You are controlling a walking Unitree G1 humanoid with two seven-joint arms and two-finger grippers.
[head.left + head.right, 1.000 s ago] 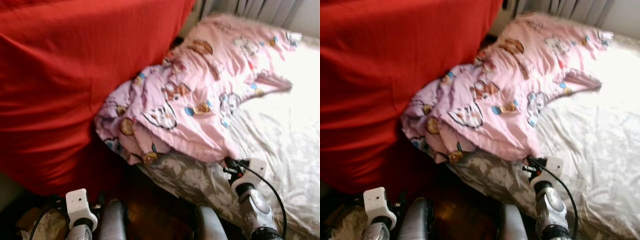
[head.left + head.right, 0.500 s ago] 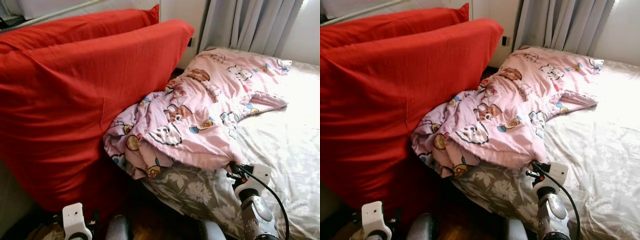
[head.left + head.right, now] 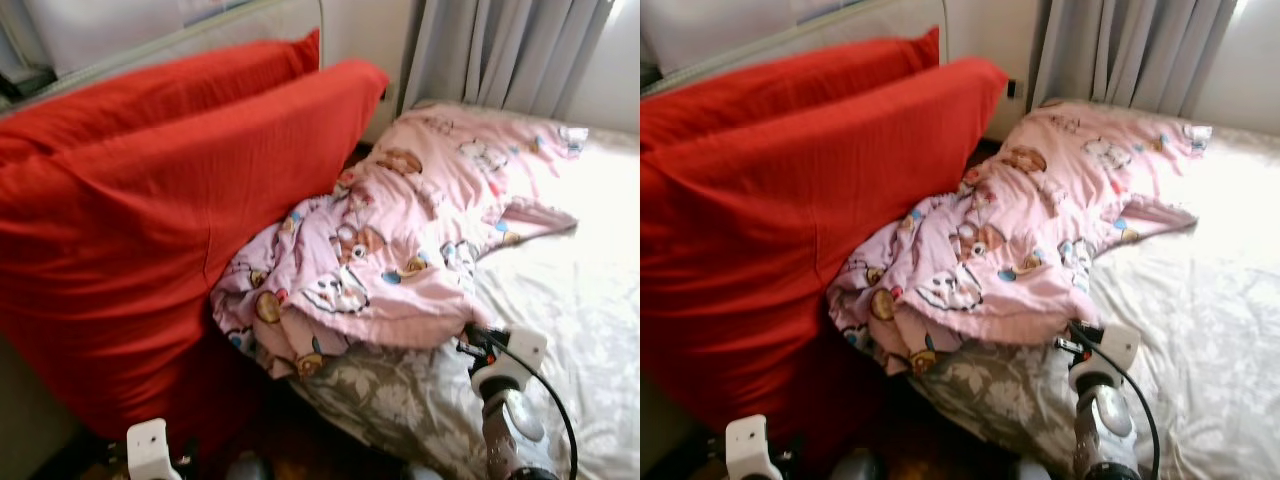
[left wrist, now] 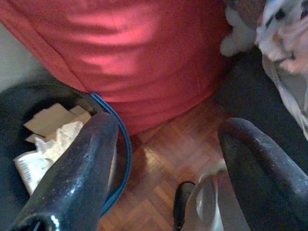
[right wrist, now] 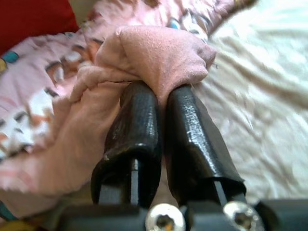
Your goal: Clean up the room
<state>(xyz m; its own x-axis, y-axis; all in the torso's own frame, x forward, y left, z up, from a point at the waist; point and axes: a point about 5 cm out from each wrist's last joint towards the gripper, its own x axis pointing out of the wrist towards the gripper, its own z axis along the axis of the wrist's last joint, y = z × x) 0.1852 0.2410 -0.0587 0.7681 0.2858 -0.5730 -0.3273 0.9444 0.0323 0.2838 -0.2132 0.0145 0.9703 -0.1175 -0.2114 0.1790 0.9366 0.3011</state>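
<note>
Right wrist view: I see my right gripper (image 5: 161,103) pinched tight on a fold of the pink blanket (image 5: 159,53), which lies bunched on the bed (image 3: 580,330) against the red cushion (image 3: 150,230). My left gripper (image 4: 163,163) hangs low with fingers spread wide, gripping nothing, over the wood floor (image 4: 159,154) beside a bin (image 4: 118,144).

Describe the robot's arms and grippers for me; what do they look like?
The right arm is shiny silver with a white block at the wrist and a black cable looping alongside. Each gripper has two long, rounded black fingers, glossy and slightly scuffed, bolted on with silver screws. The left arm's wrist block is also white.
</note>
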